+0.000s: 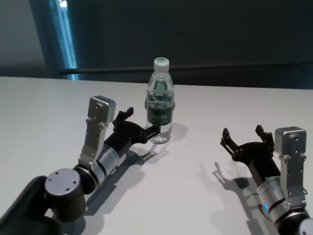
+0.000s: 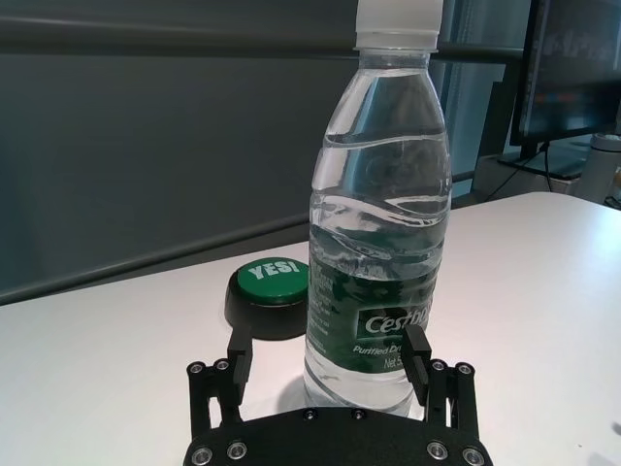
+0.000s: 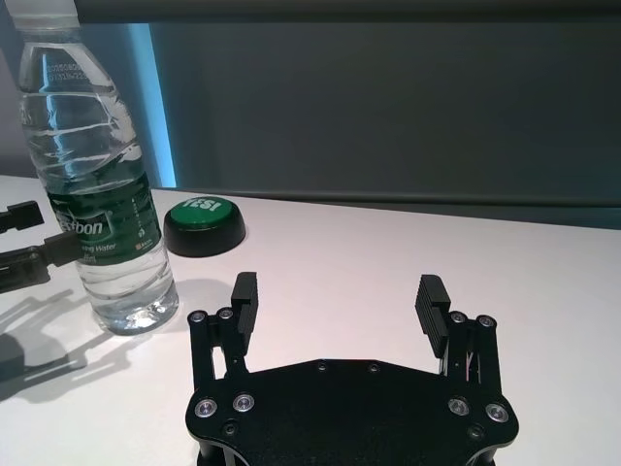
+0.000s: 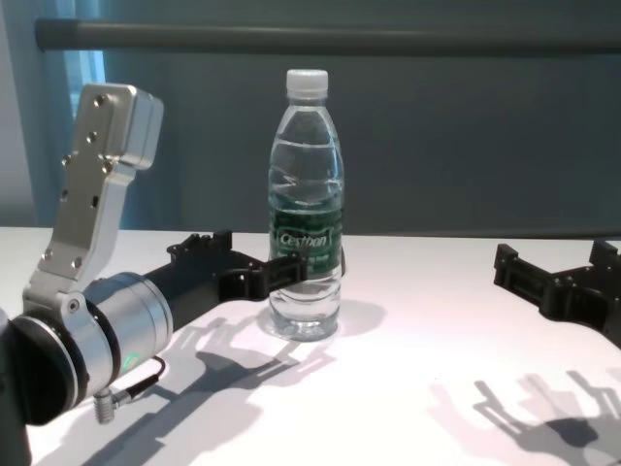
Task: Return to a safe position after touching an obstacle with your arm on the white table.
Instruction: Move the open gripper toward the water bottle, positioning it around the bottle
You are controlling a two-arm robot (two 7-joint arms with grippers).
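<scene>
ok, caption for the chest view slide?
Open left claw at the upright bottle on the table; right claw apart.

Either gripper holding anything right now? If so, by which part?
Nothing is held. The left gripper is open, one finger at the water bottle by its label, not clamped. The right gripper is open with nothing between its fingers.

Bright, even light falls on the white surface, while the far wall stays dim. Sharp, dark shadows of both arms (finger outlines included) fall toward the near side. The bottle shows small highlights; a blue glow marks the far left.
</scene>
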